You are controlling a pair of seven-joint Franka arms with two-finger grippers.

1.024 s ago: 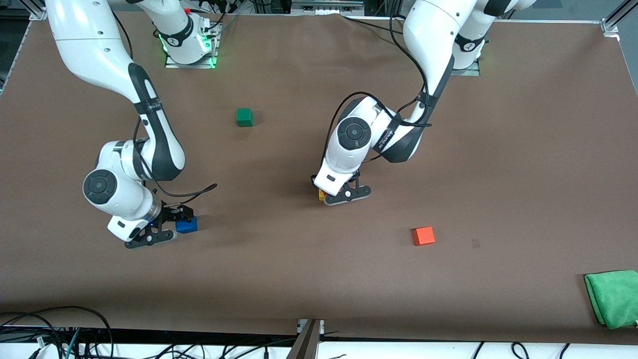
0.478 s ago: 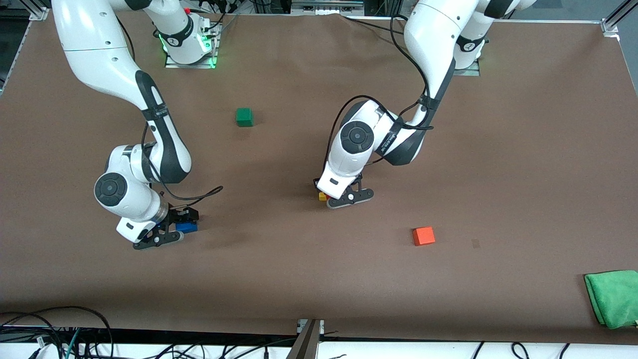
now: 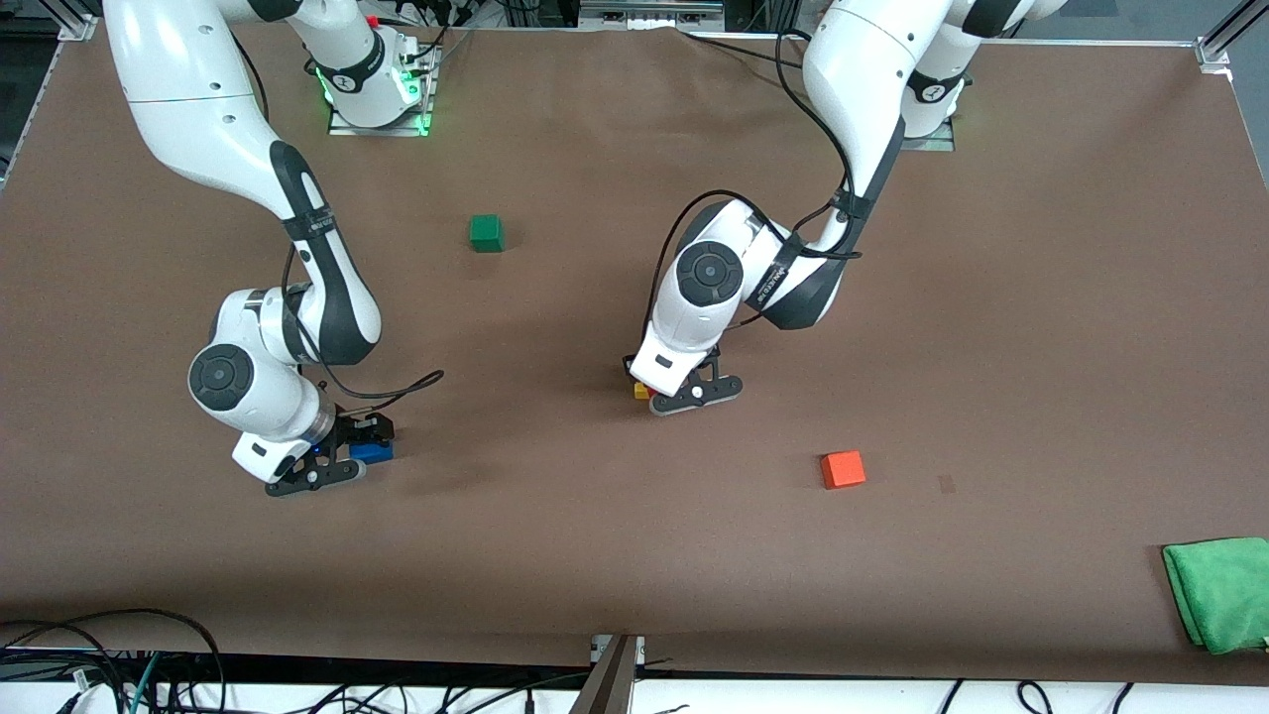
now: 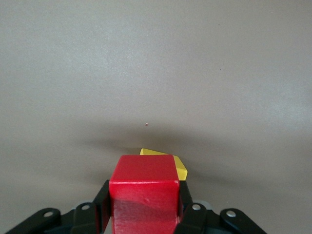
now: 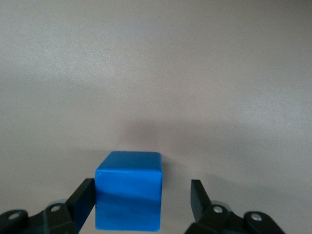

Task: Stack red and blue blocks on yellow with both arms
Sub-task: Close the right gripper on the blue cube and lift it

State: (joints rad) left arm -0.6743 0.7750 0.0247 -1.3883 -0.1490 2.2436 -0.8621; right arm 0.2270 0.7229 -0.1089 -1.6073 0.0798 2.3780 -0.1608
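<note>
Left wrist view: left gripper (image 4: 145, 214) clamps red block (image 4: 144, 195), overhanging yellow (image 4: 179, 168).

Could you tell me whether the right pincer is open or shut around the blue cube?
Open: the right pincer straddles the small matte blue cube, with a gap beside one finger.

Matte red cube (image 4: 144, 195) and blue cube (image 5: 128, 190) are looking smooth; brown table (image 3: 991, 347) covering is appearing matte; green cloth (image 3: 1219, 592) is lying soft.

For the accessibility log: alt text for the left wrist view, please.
The left gripper is shut on a small matte red cube, held over a small matte yellow cube that peeks out beneath it on the plain brown table.
</note>
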